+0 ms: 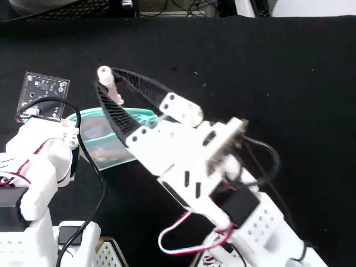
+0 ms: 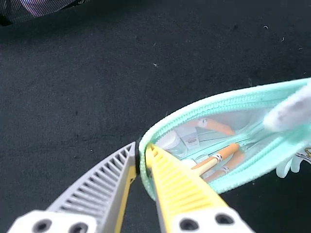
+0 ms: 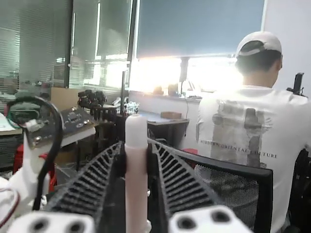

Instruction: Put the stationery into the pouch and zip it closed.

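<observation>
A mint-green pouch (image 1: pixel 105 136) lies on the black cloth at the left with its zipper open. In the left wrist view the pouch (image 2: pixel 214 103) gapes, and orange pens (image 2: pixel 221 158) lie inside with other small items. My left gripper (image 2: pixel 141 162) is shut on the pouch's end, one finger inside the rim and one outside. My right gripper (image 1: pixel 105 80) hangs tilted above the pouch's far side, shut on a white stick-shaped pen (image 1: pixel 107 83). The right wrist view shows that pen (image 3: pixel 136 194) upright between the black fingers (image 3: pixel 167 170) of my right gripper (image 3: pixel 136 145).
The left arm's body (image 1: pixel 39 167) and its camera board (image 1: pixel 43 94) stand at the left edge beside the pouch. The right arm (image 1: pixel 222 189) crosses the table's middle. Black cloth (image 1: pixel 278 72) stretches bare toward the back and right.
</observation>
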